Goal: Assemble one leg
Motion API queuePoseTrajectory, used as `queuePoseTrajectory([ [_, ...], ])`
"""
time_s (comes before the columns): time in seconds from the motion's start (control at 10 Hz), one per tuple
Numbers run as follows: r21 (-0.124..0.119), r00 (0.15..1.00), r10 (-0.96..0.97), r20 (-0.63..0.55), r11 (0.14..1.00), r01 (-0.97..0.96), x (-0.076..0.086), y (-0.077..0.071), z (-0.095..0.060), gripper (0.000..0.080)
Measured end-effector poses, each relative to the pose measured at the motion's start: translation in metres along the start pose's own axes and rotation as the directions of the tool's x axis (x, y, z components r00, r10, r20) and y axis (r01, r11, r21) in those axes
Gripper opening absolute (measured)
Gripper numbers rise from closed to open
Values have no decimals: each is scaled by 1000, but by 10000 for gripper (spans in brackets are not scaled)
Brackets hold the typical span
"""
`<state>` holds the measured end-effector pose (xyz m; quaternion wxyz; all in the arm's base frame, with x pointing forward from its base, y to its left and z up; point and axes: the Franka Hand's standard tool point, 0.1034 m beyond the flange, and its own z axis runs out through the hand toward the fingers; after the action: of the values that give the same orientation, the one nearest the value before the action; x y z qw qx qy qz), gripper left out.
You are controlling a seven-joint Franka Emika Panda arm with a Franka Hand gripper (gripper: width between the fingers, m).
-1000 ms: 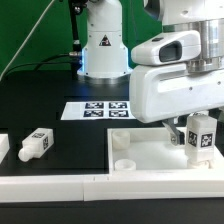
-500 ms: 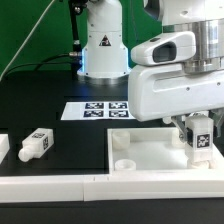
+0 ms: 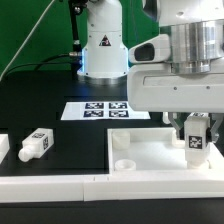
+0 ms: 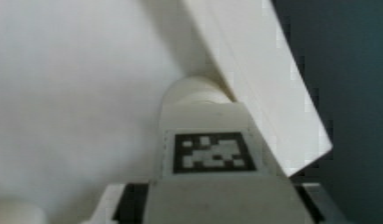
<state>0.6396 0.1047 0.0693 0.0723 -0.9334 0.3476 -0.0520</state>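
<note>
My gripper (image 3: 196, 128) is shut on a white leg (image 3: 196, 138) with a black-and-white tag and holds it upright over the right part of the large flat white square top (image 3: 140, 152). In the wrist view the leg (image 4: 214, 150) fills the space between the fingers (image 4: 131, 203), its narrow end pointing at the top's raised rim (image 4: 259, 70). A second leg (image 3: 36, 144) lies on the black table at the exterior view's left. A small round boss (image 3: 125, 164) sits near the top's front left corner.
The marker board (image 3: 98, 110) lies behind the top. The robot base (image 3: 102, 45) stands at the back. A white part (image 3: 3, 146) shows at the left edge. A white rail (image 3: 60, 183) runs along the table's front.
The gripper has turned about its vertical axis and shifted slightly left and has closed on the leg.
</note>
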Motion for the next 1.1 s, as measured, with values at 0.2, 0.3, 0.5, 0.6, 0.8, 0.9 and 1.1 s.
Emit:
queuePoseTrajectory([
  [0.2, 9, 958, 288, 15, 958, -288, -2, 0, 1, 284],
  [0.3, 5, 934, 358, 18, 934, -358, -3, 0, 1, 284],
  [0.5, 1, 933, 360, 21, 933, -360, -3, 0, 1, 288],
  [0.6, -1, 956, 292, 18, 957, -292, -3, 0, 1, 288],
  [0.8, -28, 996, -84, 16, 996, 85, -7, -2, 0, 598],
  [0.9, -24, 966, -257, 24, 966, 258, -8, -2, -1, 598],
  [1.1, -24, 902, -431, 29, 902, 431, -17, -8, 0, 647],
])
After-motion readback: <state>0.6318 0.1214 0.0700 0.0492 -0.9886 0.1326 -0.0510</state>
